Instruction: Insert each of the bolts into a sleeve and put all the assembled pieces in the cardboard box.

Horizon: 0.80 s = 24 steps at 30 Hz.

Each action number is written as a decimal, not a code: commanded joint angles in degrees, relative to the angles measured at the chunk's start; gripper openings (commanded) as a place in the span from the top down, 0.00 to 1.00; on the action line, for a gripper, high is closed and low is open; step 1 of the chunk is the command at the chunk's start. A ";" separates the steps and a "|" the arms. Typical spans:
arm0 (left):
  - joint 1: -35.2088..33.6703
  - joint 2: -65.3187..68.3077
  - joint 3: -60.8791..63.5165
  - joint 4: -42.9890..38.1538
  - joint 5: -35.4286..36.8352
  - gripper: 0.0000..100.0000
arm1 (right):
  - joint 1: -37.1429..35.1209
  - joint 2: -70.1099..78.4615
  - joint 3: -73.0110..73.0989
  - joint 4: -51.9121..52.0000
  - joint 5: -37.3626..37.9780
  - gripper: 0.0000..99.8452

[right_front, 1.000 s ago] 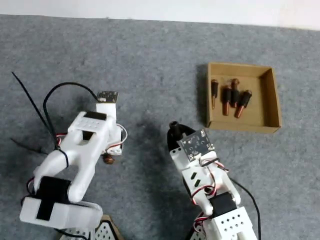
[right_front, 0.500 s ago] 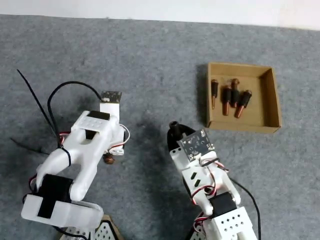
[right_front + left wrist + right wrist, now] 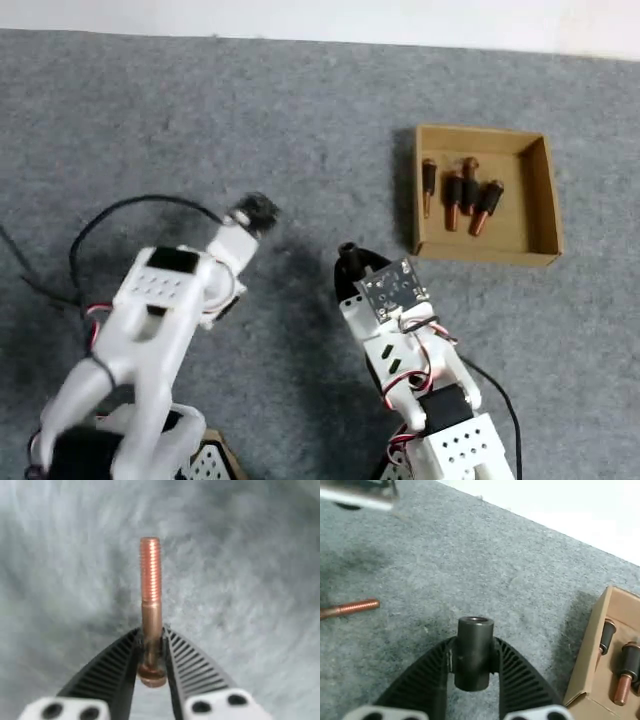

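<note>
My left gripper [image 3: 151,632] is shut on a copper bolt [image 3: 150,595], pinching the shank near the head, with the threaded end pointing away over the grey carpet. In the high view the left arm [image 3: 165,300] stands left of centre, its wrist angled towards the right arm. My right gripper [image 3: 475,642] is shut on a black sleeve [image 3: 474,650] held upright with its bore facing up; the high view shows this sleeve [image 3: 349,258] at table centre. The bolt's tip [image 3: 351,608] is apart from the sleeve. The cardboard box [image 3: 540,205] holds several assembled pieces [image 3: 467,192].
Grey carpet [image 3: 300,120] covers the table, with a white wall strip along the far edge. The box's near corner [image 3: 592,645] lies close beside the right gripper. A black cable [image 3: 130,205] loops behind the left arm.
The left arm has lifted and swung its wrist to the right, towards the right arm, with the bolt in its gripper. The right arm has kept still with the sleeve.
</note>
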 commanded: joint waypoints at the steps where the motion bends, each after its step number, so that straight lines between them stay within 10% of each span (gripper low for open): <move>1: -3.38 -9.36 1.10 -0.62 -22.59 0.99 | 0.57 -0.92 -0.04 -2.24 0.70 0.99; 17: -7.43 -14.55 -7.69 9.05 -34.20 0.99 | 0.57 -0.84 -0.04 -2.24 0.70 0.99; 24: -7.78 5.49 -20.88 12.84 -34.20 0.99 | 0.57 -0.66 -0.04 -2.24 0.70 0.99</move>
